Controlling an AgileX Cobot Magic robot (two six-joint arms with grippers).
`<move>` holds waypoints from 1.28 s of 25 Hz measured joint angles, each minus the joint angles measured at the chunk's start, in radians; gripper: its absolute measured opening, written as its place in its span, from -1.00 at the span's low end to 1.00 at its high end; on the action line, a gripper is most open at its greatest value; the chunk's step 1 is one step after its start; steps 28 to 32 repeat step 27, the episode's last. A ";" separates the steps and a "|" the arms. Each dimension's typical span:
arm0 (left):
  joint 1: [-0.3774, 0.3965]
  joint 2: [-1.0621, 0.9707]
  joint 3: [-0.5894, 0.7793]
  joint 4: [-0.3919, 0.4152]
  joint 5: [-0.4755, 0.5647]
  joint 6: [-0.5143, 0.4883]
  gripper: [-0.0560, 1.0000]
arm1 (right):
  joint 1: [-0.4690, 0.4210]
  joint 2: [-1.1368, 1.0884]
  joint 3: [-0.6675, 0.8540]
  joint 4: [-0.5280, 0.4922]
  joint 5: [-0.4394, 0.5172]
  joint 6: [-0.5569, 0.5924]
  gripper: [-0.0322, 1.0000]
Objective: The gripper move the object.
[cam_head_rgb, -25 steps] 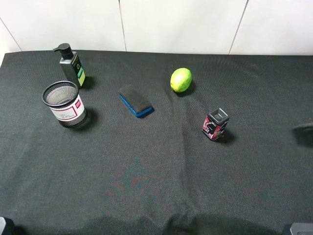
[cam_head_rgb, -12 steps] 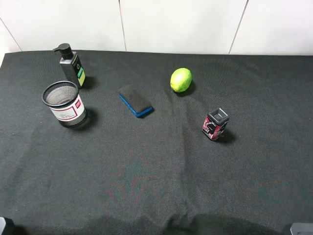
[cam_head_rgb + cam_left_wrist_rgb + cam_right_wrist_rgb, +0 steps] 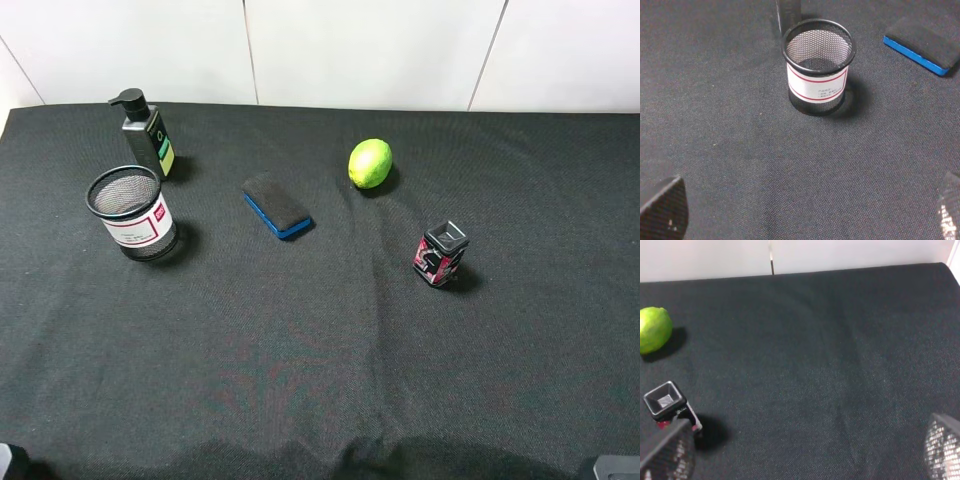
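Pen cup (image 3: 134, 213) stood upright at far left on black cloth (image 3: 320, 340), untouched.

Seen from the left wrist: mesh cup empty inside, label facing the camera, pump bottle (image 3: 147, 134) just beyond it, blue-edged eraser (image 3: 277, 206) to its right. Left gripper (image 3: 805, 212) spread wide, holding nothing, fingertips either side of frame and well short of the cup; right gripper (image 3: 805, 450) likewise wide open and empty, near the small red-black box (image 3: 440, 253), its top open and contents not discernible. Lime (image 3: 369, 163) farther back. Likely risks: thin mesh rim slipping or tipping under an off-centre pinch; bottle knocked over by a finger passing behind the cup.
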 joint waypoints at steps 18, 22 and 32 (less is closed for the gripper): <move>0.000 0.000 0.000 0.000 0.000 0.000 0.99 | 0.000 0.000 0.000 0.002 -0.002 0.000 0.41; 0.000 0.000 0.000 0.000 0.000 0.000 0.99 | 0.000 0.000 0.000 0.002 -0.002 0.000 0.41; 0.000 0.000 0.000 0.000 0.000 0.000 0.99 | 0.000 0.000 0.000 0.002 -0.002 0.000 0.41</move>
